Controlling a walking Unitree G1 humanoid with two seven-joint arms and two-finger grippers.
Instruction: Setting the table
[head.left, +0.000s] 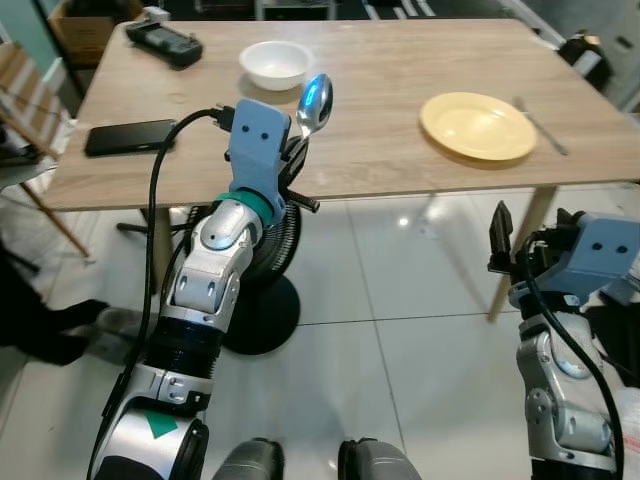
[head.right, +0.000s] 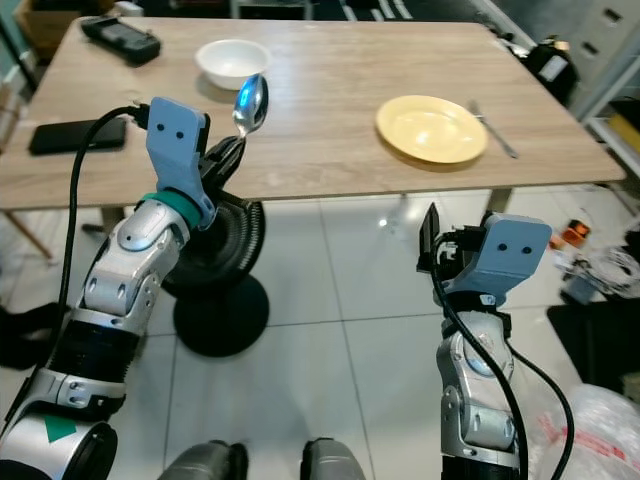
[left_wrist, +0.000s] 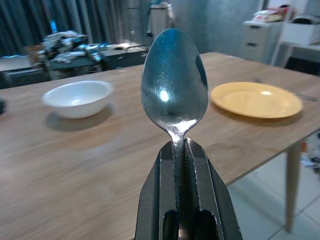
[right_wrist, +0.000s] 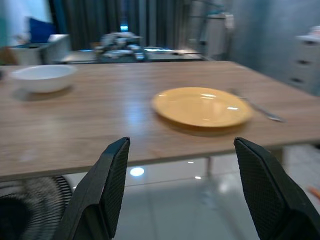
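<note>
Centrally in the left eye view, the left claw (head.left: 297, 135) pinches a spoon (head.left: 315, 102) by its handle, bowl upright at the near edge of the worktop (head.left: 380, 140). Just beyond sits a white bowl (head.left: 275, 63); right of it, a yellow plate (head.left: 477, 126) beside a fork (head.left: 540, 125). Lower right, the right claw (right_wrist: 185, 190) hangs spread, below the worktop's edge.

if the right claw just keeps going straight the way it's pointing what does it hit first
Probably the near edge of the table, about level with the open right claw. Slightly higher, and it would reach the yellow plate beyond; depth is unclear.
</note>
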